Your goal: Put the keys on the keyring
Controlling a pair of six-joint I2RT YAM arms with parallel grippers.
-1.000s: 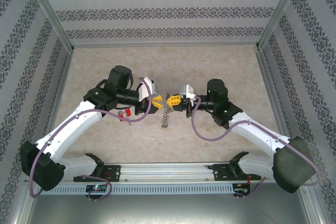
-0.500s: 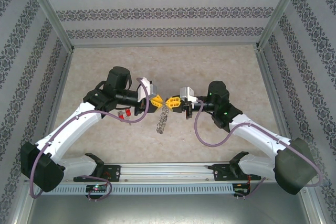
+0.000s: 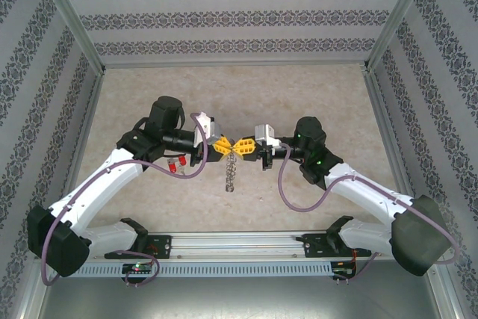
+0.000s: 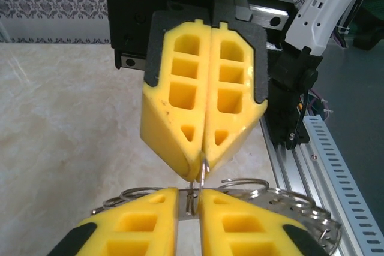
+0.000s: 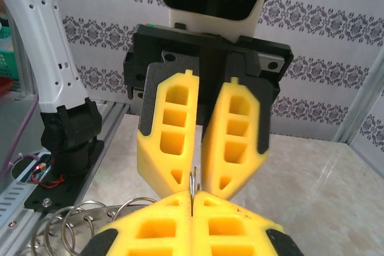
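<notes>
The keyring point(image 3: 231, 172) is pinched mid-air by the closed right pincer, the left pincer point(image 3: 222, 146) still slightly open. The 2 keys point(image 3: 177, 164) lie left on the table point(image 3: 299, 95). The thin wire may slip free.

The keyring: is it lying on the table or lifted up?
Lifted. The keyring hangs below the left gripper and right gripper, which meet tip to tip, only the right one pinching its wire.
</notes>
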